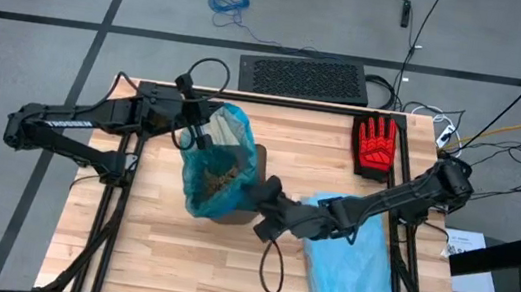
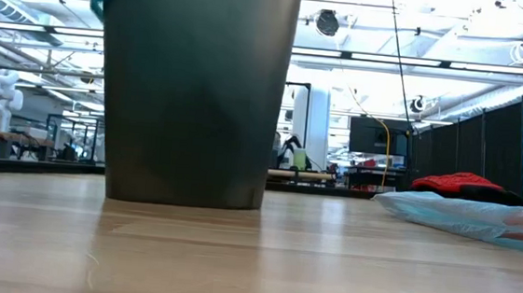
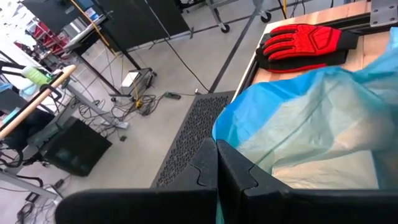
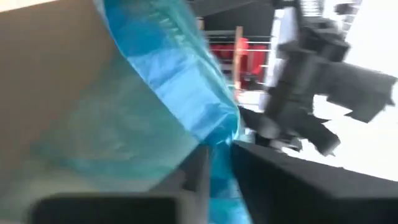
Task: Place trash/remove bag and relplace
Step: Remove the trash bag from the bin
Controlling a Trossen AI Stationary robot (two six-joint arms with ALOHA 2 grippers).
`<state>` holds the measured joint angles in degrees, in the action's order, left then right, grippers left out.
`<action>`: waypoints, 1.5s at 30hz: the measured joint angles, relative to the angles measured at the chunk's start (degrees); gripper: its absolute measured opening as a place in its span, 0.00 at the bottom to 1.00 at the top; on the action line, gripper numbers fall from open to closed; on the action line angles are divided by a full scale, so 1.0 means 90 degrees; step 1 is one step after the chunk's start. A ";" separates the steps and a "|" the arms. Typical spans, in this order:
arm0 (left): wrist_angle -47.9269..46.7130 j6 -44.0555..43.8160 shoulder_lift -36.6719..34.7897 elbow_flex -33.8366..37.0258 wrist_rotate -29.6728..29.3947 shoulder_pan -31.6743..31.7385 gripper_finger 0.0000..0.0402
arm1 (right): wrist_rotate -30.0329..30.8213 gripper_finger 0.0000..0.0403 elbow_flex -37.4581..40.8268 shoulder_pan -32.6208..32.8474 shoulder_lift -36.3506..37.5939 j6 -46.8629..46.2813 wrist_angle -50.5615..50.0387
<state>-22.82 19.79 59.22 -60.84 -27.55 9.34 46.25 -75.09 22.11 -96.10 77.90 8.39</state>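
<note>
Trash (image 1: 220, 179) already down inside the bag (image 1: 224, 151), seen as brown wads through the teal plastic; none spotted loose on the bench (image 1: 146, 252). First part judged done.

Bag partly lifted out of the dark bin (image 2: 196, 85), mouth held open above the rim, lower part sagging toward the left arm's side of the bin. Bin upright mid-bench, with a strip of teal draped over its top edge in the low view.

Left gripper (image 1: 198, 134) clamped tight on the bag's top, at the far rim; jaws fully closed with thin plastic pinched between them in the left wrist view.

Right gripper (image 1: 267, 208) at the near rim on the opposite side, jaws drawn in on a fold of teal film, as the right wrist view shows plastic running between the two dark fingers (image 4: 261, 180). Grip judged fresh and possibly shallow.

Removal under way, not finished: bag not yet clear of the bin. Left to do, by the look of things: hoist it free with both arms, set it aside, then fit the replacement.

Pale blue bag (image 1: 355, 269) lying flat on the bench just beyond the right jaws, under that arm, untouched. Red glove (image 1: 375, 147) at the bench's far corner, well apart from both jaws.
</note>
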 joint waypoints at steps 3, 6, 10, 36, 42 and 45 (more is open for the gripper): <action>-0.0021 -0.0012 0.0000 0.0000 0.0000 0.0000 0.00 | 0.0084 0.03 0.0000 0.0012 0.0073 0.0326 0.0538; -0.0031 -0.0159 0.0000 0.0000 0.0000 0.0000 0.00 | 0.0151 0.02 -0.0103 -0.0052 0.0195 0.0175 0.0762; -0.0035 -0.0275 0.0000 0.0000 0.0000 0.0000 0.00 | 0.0833 0.00 -0.0607 -0.0347 0.0227 -0.0376 0.0511; -0.0028 -0.0325 0.0000 0.0000 -0.0642 0.0013 0.00 | -0.2644 0.24 -0.2965 -0.1626 0.0242 -0.6668 -0.5738; 0.0230 -0.0324 0.0002 0.0000 -0.1096 0.0245 0.00 | -0.2636 0.46 -0.2965 -0.1469 0.0239 -0.6372 -0.5260; 0.0585 -0.0217 0.0000 0.0000 -0.1161 0.0377 0.00 | -0.2636 0.52 -0.2965 -0.1469 0.0239 -0.6345 -0.5104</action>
<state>-17.55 17.84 59.22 -60.84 -38.00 12.74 22.52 -101.78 8.88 -93.95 20.79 -37.54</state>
